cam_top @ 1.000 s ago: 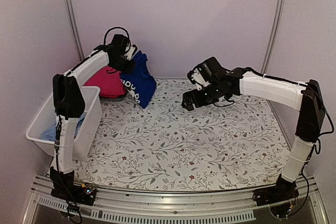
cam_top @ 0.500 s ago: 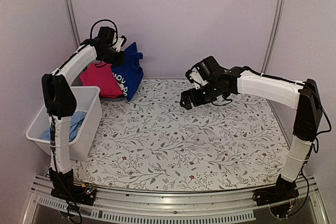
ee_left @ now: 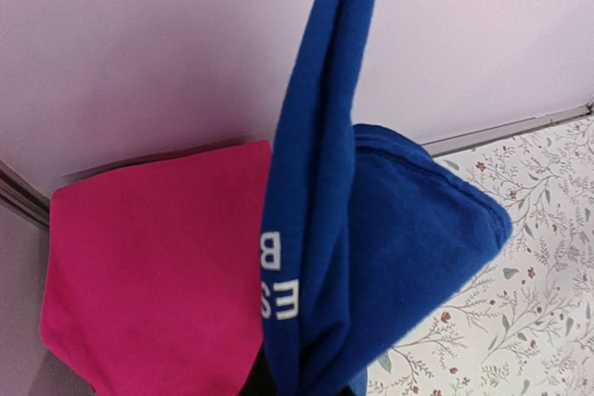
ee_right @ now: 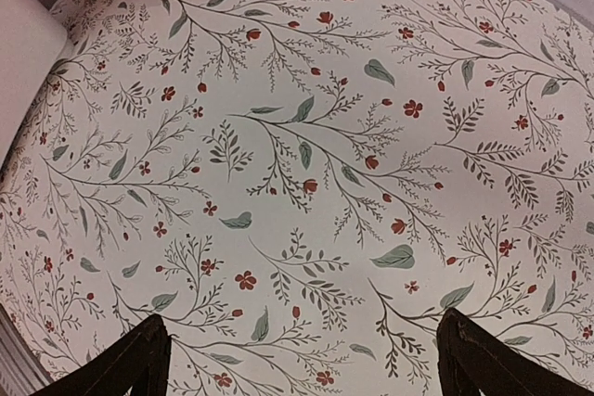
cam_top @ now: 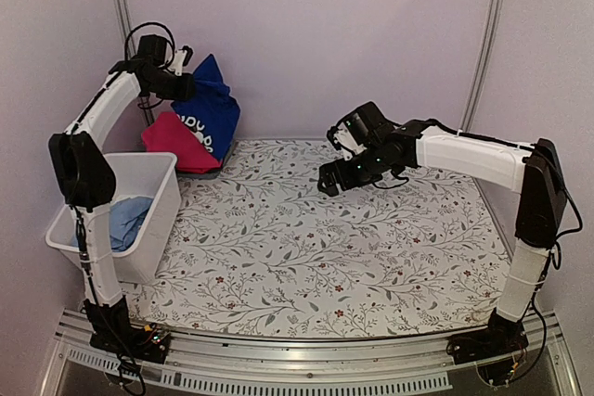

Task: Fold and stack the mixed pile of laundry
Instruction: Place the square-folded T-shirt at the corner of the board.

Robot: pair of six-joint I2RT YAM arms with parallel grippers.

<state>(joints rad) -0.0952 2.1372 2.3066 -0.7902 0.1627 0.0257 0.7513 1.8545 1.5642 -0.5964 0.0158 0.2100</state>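
Looks early to middle in the task, as a judgement only. At the far left corner of the flowered worktop [cam_top: 371, 257]: a pink-red garment [cam_top: 172, 147], lying rather flat near the back wall, maybe folded, cannot tell for sure. Above it, hanging in the air: the blue item with white print [cam_top: 213, 110], not laid down, doubled over itself in the left wrist view, lower end touching or just over the pink-red one. At the left edge, inside the white basket [cam_top: 160, 215]: pale-blue cloth [cam_top: 125, 222], crumpled, not folded. Probably left to do: to fold and place the blue item, then to take out and fold what lies in the basket.

Left gripper [cam_top: 186, 79]: closed tight on the upper part of the blue item, holding it high over the far left corner. Right gripper [cam_top: 327, 183]: spread fully wide, holding nothing, touching nothing, hovering over the far middle of the worktop, well apart from all the laundry.
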